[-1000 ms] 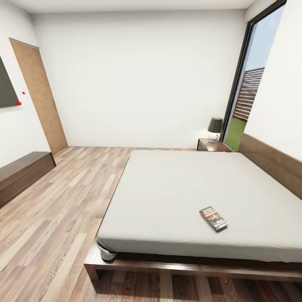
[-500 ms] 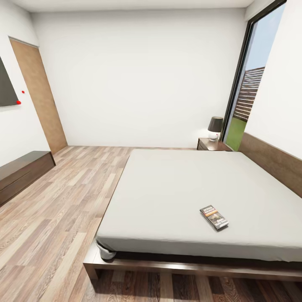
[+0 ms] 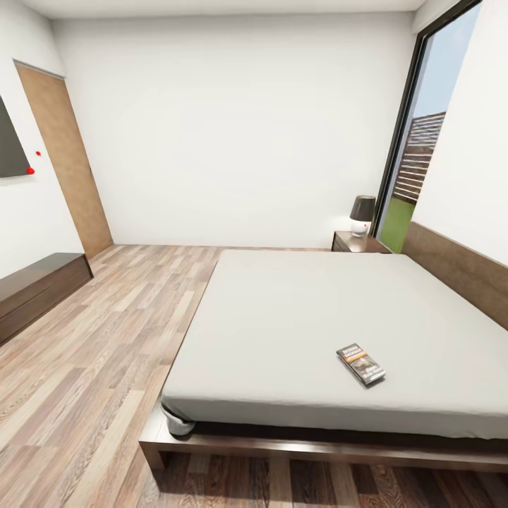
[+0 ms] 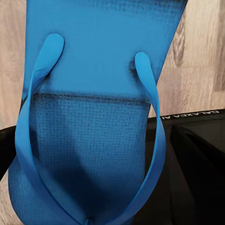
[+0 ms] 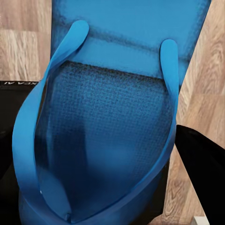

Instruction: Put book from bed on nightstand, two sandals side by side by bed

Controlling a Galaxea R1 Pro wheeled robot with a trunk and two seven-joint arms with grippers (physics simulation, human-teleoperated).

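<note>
Head view: bed (image 3: 296, 317) takes up the right and centre, grey mattress on a dark wood platform, headboard (image 3: 458, 271) along the right wall. Book (image 3: 360, 364) lies flat on the mattress, near the foot edge and right of centre, dark cover with an orange band, set at a slant to the bed's edge. Nightstand (image 3: 358, 244) stands at the far corner of the bed, just beside the headboard end, with a lamp (image 3: 362, 214) on top, dark shade over a white base. Tall black-framed window (image 3: 423, 141) behind it, slatted fence and grass outside. Plank floor (image 3: 106, 339) runs along the bed's left side. Wooden door (image 3: 65, 162) in the left wall; long dark dresser (image 3: 39, 289) below a dark wall panel (image 3: 10, 141) at the left edge. Left wrist view: a blue sandal (image 4: 93, 122) sits close to the camera, strap side facing it, both straps meeting at the toe post near the camera, floor planks beyond it. Dark gripper parts flank it, but I cannot tell how the jaws stand. Right wrist view: second sandal (image 5: 112, 126) in the same pose, straps up, over floor planks; dark gripper parts at the edges, jaws' state cannot be told.
</note>
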